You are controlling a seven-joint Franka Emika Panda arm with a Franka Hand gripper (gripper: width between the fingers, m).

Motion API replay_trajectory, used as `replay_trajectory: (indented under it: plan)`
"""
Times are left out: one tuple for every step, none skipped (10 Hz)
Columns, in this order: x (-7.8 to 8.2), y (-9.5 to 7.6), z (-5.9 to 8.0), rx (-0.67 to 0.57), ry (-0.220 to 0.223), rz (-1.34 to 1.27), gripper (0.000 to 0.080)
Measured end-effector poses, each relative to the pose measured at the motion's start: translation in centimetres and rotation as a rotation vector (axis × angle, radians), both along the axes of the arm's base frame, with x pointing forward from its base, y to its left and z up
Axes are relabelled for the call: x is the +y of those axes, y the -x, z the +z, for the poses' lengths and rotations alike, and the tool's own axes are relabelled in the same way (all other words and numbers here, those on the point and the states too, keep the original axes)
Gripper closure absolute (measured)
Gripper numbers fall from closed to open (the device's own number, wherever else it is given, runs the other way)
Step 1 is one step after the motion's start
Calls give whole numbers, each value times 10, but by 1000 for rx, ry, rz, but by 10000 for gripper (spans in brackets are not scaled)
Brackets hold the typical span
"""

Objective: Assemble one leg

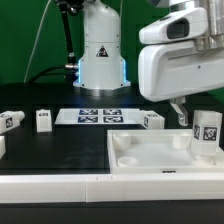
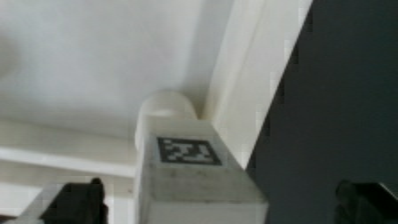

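One leg [image 1: 207, 135], a white post with a black-and-white tag, stands upright at the corner of the large flat white square piece [image 1: 150, 152] on the exterior view's right. My gripper [image 1: 198, 116] hangs over it, open. In the wrist view the leg [image 2: 187, 165] sits between the two dark fingertips [image 2: 80, 202], with a gap on each side, so neither touches it. Its far end rests against the white piece [image 2: 89, 70]. Four more legs are on the table: three [image 1: 12, 120] [image 1: 43, 120] at the left and one [image 1: 152, 120] near the middle.
The marker board [image 1: 97, 116] lies flat in front of the robot base [image 1: 100, 60]. The white square piece has a round socket [image 1: 127, 158] near its front left corner. A white rail [image 1: 60, 185] runs along the front edge.
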State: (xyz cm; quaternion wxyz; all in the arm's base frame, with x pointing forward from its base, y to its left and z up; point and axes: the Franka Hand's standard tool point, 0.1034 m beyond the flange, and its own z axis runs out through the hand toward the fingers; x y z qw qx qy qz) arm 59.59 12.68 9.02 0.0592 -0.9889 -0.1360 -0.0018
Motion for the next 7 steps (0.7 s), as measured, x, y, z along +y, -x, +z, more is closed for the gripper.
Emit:
replay_trajectory:
  plan:
    - [-5,-9,3,-9,1,2,151]
    - [-4,-8,2,-8,0,2,151]
    - [-4,-8,2,-8,0,3,151]
    - [-4,-8,1,-8,0,2,151]
    - [-3,-7,1,-4,1,-25,151]
    - [2,-5,-3,8,16,-100,151]
    - [2,-3,-7,16,21,-113,151]
